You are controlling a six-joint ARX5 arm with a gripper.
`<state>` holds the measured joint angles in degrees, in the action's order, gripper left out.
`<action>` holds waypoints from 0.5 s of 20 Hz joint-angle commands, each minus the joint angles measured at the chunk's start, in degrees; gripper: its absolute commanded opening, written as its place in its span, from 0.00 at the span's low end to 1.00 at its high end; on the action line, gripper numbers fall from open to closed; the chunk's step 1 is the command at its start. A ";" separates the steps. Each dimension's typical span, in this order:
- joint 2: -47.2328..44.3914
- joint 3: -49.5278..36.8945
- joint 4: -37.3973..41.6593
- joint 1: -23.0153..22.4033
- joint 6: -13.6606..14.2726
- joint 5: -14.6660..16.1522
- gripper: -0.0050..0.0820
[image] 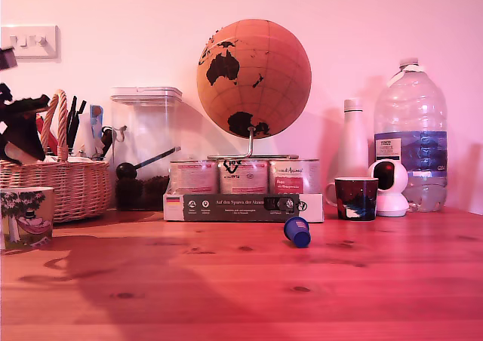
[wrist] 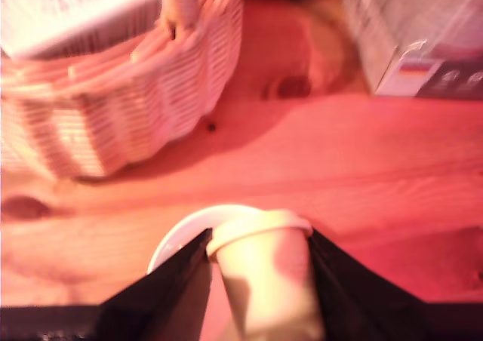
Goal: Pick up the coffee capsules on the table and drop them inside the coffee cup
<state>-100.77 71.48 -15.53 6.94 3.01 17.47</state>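
In the wrist view my gripper is shut on a cream-beige coffee capsule, held between the two black fingers. The pale round rim of the coffee cup shows just behind and below the capsule. In the exterior view the coffee cup, printed with a tree and a reclining figure, stands at the far left, with black parts of my arm above it at the frame's edge. A blue coffee capsule lies on its side mid-table, far from the gripper.
A wicker basket with utensils stands right behind the cup. Along the back are a clear jar, a box with tins under a globe, a dark handled mug, a white camera and bottles.
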 commanded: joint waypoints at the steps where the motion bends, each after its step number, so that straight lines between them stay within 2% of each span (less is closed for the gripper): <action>1: -1.97 2.86 -3.26 0.46 0.04 0.00 0.30; 6: -4.81 7.04 -10.38 0.85 0.04 0.00 0.30; 10: -5.88 7.06 -11.93 0.98 0.09 0.00 0.30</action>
<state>-105.19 78.54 -27.42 7.66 3.01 17.45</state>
